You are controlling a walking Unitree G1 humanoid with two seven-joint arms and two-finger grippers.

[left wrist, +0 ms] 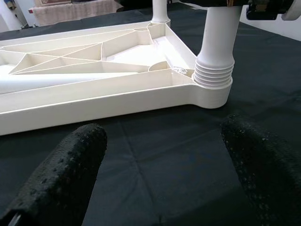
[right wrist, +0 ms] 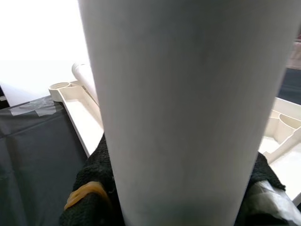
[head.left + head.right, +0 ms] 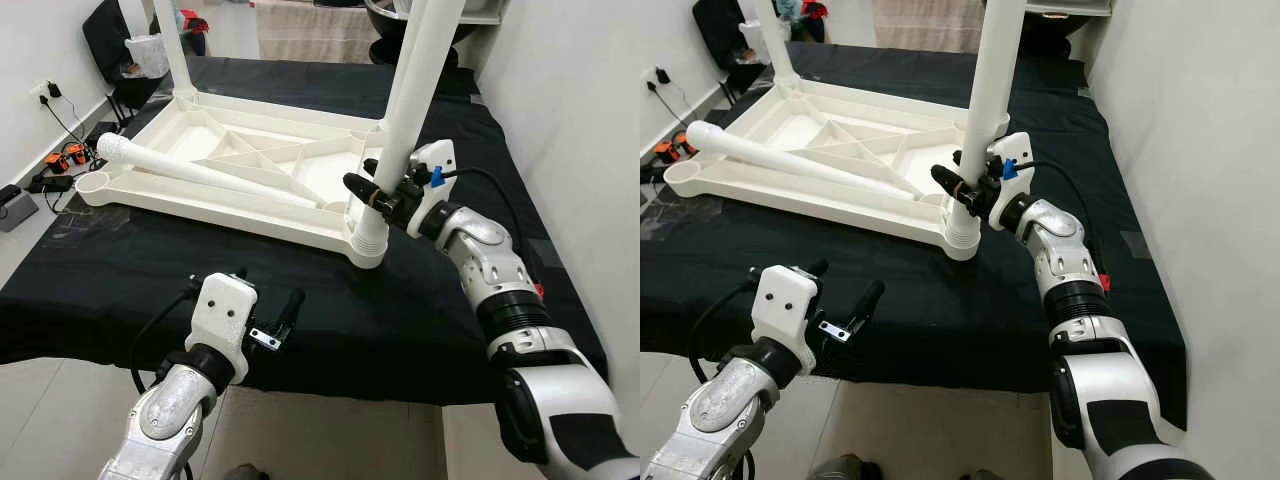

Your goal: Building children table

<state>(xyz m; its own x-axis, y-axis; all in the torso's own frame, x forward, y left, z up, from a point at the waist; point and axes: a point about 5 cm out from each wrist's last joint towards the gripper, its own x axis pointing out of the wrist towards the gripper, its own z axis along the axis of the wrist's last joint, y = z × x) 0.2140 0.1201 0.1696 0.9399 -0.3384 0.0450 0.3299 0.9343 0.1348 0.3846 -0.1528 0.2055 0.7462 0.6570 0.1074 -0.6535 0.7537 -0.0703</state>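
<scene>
The white tabletop (image 3: 240, 160) lies upside down on the black cloth (image 3: 330, 310), ribs facing up, its long axis running from the near right corner to the far left. The right gripper (image 3: 378, 196) is clenched around the upright leg (image 3: 412, 90) just above its threaded collar, which sits in the near right corner socket (image 3: 368, 248). To finish this step well, the leg should probably be kept straight up and turned evenly until the threads bed fully, without tilting. A loose leg (image 3: 200, 172) lies across the ribs, its wider end pointing to the far left. The left gripper (image 3: 270, 322) hovers released over the near edge of the cloth, holding nothing.
</scene>
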